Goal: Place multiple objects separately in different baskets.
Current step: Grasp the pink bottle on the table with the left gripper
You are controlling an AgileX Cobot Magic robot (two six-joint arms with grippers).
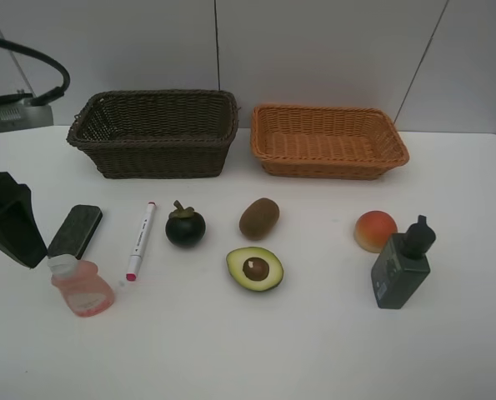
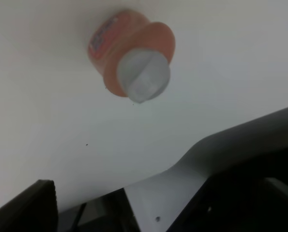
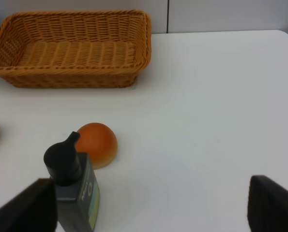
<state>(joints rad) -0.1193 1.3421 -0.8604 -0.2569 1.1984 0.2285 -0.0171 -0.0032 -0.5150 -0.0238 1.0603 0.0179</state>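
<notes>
The dark brown basket and the orange-tan basket stand side by side at the back, both empty. In front lie the black eraser, white marker, mangosteen, kiwi, avocado half, peach and the upright dark pump bottle. The pink bottle stands at the front left. My left gripper is open beside it; the left wrist view shows the gripper above the bottle, not touching. My right gripper is open near the pump bottle and peach.
The white table ends at a wall just behind the baskets. The orange-tan basket shows beyond the peach in the right wrist view. A black cable and grey hardware sit at the back left.
</notes>
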